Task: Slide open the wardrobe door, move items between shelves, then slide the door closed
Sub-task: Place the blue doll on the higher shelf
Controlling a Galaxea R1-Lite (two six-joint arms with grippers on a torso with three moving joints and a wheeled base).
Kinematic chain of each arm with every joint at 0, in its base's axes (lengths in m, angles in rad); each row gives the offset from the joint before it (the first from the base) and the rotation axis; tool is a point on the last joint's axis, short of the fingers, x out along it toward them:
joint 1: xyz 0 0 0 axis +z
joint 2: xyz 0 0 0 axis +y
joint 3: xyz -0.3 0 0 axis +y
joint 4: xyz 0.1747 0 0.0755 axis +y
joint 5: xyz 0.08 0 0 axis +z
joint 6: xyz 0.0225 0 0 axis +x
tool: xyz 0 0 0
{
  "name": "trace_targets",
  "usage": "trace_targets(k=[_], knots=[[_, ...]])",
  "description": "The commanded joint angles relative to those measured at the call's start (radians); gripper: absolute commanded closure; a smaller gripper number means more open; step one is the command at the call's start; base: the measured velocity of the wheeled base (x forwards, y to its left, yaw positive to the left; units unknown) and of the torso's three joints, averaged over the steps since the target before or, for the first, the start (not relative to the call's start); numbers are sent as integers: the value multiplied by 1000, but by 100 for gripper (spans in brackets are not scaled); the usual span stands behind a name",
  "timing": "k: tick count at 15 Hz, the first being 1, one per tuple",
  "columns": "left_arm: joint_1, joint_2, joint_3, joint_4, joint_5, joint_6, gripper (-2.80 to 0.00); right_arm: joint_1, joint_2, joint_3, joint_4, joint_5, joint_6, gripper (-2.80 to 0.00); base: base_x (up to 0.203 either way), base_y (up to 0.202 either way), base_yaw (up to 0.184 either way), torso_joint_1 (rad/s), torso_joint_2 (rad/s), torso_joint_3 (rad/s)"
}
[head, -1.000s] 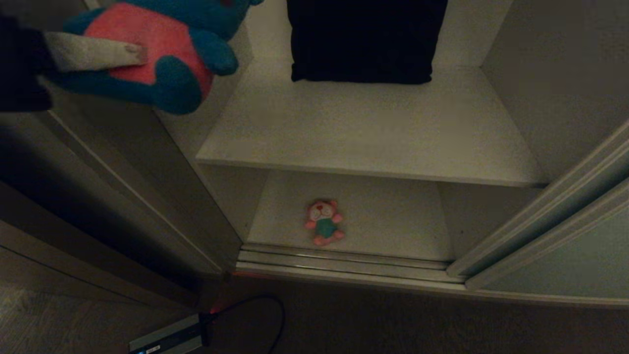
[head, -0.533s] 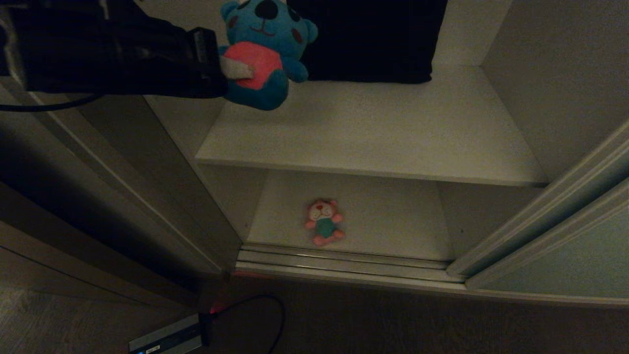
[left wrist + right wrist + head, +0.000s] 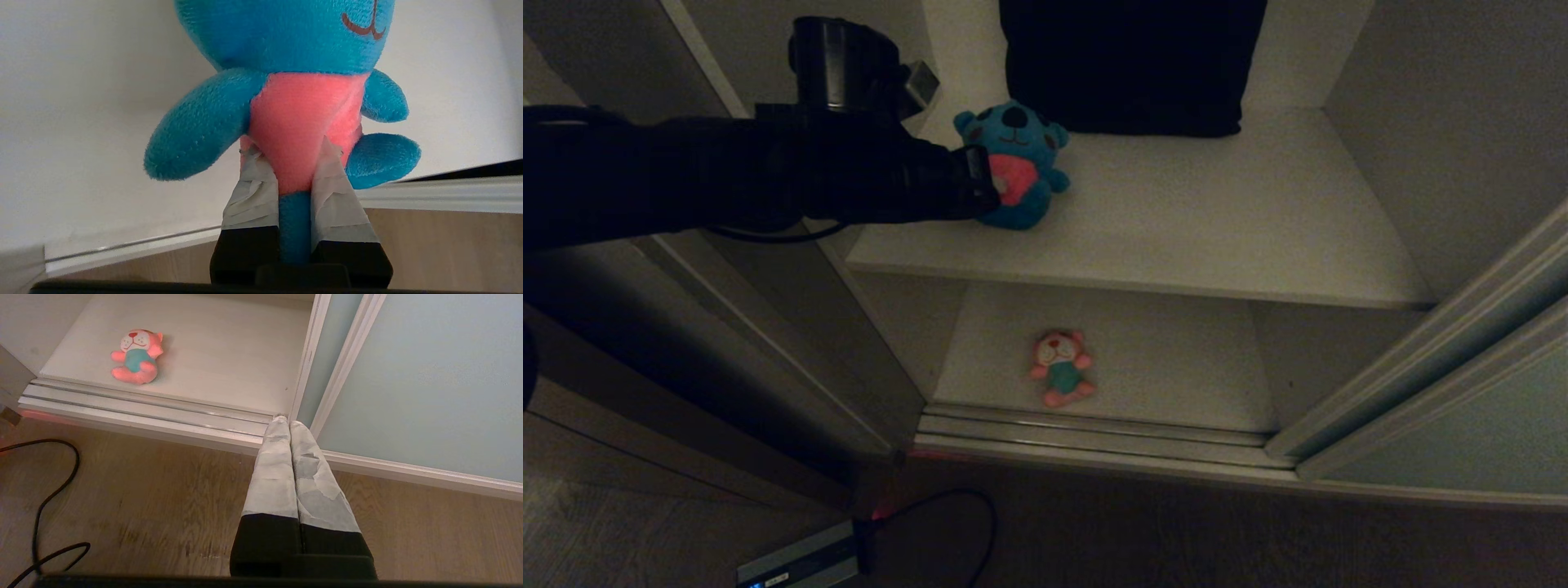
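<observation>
My left gripper (image 3: 992, 184) reaches in from the left and is shut on the teal bear (image 3: 1013, 159). Its taped fingers (image 3: 251, 183) pinch the bear's (image 3: 286, 49) red shirt. The bear is upright, low over the left part of the upper shelf (image 3: 1217, 220); I cannot tell whether it touches the board. The pink plush toy (image 3: 1060, 369) lies on the lower shelf (image 3: 1168, 359), near its front edge. The sliding wardrobe door (image 3: 1462, 425) stands pushed to the right. My right gripper (image 3: 288, 421) is shut and empty, hanging over the wooden floor beside the door (image 3: 429, 375), with the pink toy (image 3: 137, 357) off to one side.
A big dark folded cloth (image 3: 1131, 65) fills the back of the upper shelf, just behind the bear. A pale grey panel (image 3: 686, 343) flanks the opening on the left. The door track (image 3: 1094, 433) runs along the bottom. A black cable (image 3: 964, 506) and a grey device (image 3: 800, 563) lie on the floor.
My left arm has carried the teal bear from the upper left corner rightward and down into the wardrobe, to the upper shelf. The pink toy and the door have not moved.
</observation>
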Motion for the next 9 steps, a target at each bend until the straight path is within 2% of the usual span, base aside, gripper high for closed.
trace_targets(k=[1, 4, 5, 7, 9], knots=[[-2, 78, -39, -14, 1, 0, 0, 1, -1, 3, 0, 1, 0, 0, 0, 0, 0, 0, 0, 0], [-1, 158, -100, -56, 28, 6, 0, 0, -1, 3, 0, 1, 0, 0, 0, 0, 0, 0, 0, 0], [-1, 179, -105, -97, 42, 29, 0, -1, -1, 3, 0, 1, 0, 0, 0, 0, 0, 0, 0, 0], [-1, 196, -107, -149, 103, 52, 0, -1, -1, 3, 0, 1, 0, 0, 0, 0, 0, 0, 0, 0], [1, 219, -107, -235, 136, 59, 0, 0, -1, 3, 0, 1, 0, 0, 0, 0, 0, 0, 0, 0]])
